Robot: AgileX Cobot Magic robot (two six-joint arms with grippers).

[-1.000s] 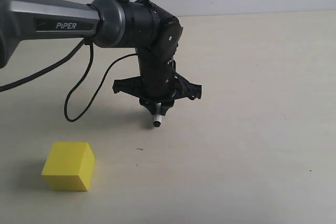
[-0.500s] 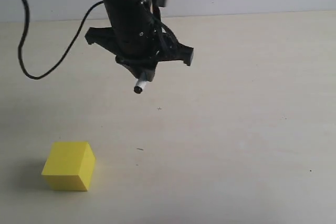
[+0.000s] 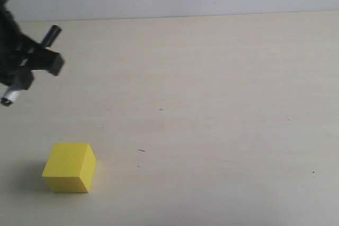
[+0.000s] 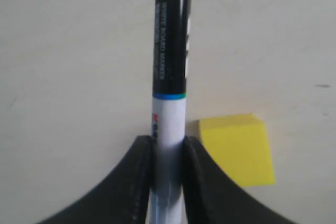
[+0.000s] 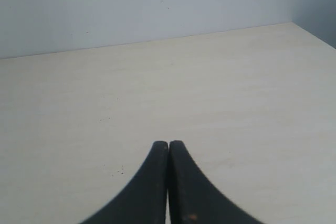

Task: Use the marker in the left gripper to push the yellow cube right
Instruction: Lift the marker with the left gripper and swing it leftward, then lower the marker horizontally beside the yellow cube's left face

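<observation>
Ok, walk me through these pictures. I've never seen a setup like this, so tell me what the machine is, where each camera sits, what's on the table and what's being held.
This is a robot with two arms, each ending in a two-fingered claw. One picture comes from a camera off the arms that looks over the pale table. The other two come from cameras on each wrist, looking along the claw's fingers.

On the table sits one yellow cube, with nothing touching it.

In the overview, the left claw is at the far left edge, above and behind the cube, only partly in the picture. Its wrist camera shows it clamped on a marker with a white barrel and a black part, and the cube beyond.

The right claw has its fingers pressed together, holding nothing, over bare table.
</observation>
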